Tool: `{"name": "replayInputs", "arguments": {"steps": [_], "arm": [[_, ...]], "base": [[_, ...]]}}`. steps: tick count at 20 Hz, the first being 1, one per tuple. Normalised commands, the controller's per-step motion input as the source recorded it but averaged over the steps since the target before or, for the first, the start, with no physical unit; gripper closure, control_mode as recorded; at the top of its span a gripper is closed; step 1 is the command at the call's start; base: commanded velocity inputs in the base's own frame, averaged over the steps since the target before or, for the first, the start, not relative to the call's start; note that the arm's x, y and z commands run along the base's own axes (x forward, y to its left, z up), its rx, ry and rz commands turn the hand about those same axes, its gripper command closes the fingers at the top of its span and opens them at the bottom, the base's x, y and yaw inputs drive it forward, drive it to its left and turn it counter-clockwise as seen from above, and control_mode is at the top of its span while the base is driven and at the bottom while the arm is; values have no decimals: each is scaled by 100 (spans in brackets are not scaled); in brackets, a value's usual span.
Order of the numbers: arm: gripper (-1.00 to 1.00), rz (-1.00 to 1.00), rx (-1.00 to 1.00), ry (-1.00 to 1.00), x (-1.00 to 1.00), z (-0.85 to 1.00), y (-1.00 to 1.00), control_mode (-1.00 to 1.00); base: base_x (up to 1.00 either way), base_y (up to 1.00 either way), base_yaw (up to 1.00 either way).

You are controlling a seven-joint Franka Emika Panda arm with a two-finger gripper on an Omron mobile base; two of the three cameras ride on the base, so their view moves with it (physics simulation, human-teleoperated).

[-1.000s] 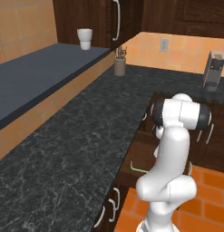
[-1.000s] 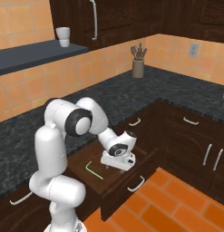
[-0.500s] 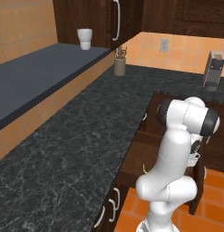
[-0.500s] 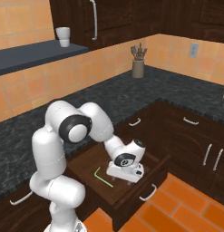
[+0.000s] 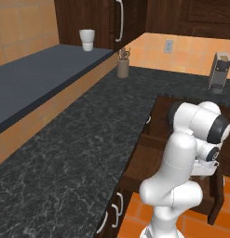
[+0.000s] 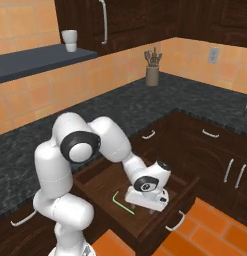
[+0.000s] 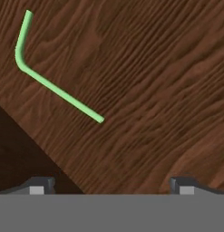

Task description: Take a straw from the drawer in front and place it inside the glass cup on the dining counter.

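Open drawer [image 6: 181, 192], green straw [image 7: 45, 80] lying inside, jaws [image 7: 111, 185] spread, empty

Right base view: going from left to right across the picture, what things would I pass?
White cup on the shelf → green straw lying in the open drawer → utensil holder → wall outlet.

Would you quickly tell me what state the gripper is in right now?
Gripper: open, jaws spread wide and holding nothing; the straw lies apart from it on the drawer floor.
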Motion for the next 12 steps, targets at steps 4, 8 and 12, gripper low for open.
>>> {"name": "replayInputs", "arguments": {"steps": [4, 8, 12], "arm": [[-100, 0, 0, 0, -20, 13, -32, -100], [-100, 0, 0, 0, 2, 19, -9, -100], [-100, -8, 0, 1, 40, 8, 39, -100]], "base": [[0, 0, 0], [0, 0, 0], [0, 0, 0]]}}
